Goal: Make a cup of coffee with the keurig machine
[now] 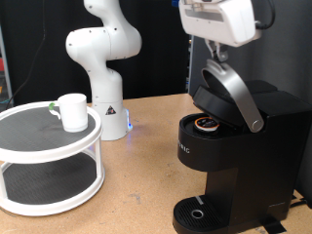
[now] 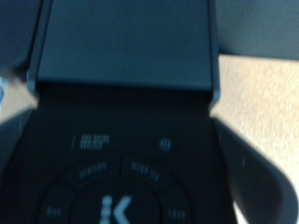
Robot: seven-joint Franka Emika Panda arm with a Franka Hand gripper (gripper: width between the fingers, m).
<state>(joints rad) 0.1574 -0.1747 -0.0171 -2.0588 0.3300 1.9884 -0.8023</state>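
Note:
The keurig machine (image 1: 234,146) stands at the exterior view's right with its lid (image 1: 232,90) raised. A coffee pod (image 1: 206,124) sits in the open chamber. The drip tray (image 1: 200,214) under the spout holds nothing. My gripper (image 1: 219,57) hangs from the top right, right at the upper end of the raised lid's silver-grey handle. The wrist view looks close onto the machine's black top button panel (image 2: 121,187); my fingers do not show there. The cup (image 1: 71,110) stands upright on the top tier of a white round shelf at the left, far from the gripper.
The white two-tier round shelf (image 1: 49,146) fills the exterior view's left. A white robot arm (image 1: 102,68) stands on the wooden table (image 1: 146,175) behind it. Bare table lies between the shelf and the machine.

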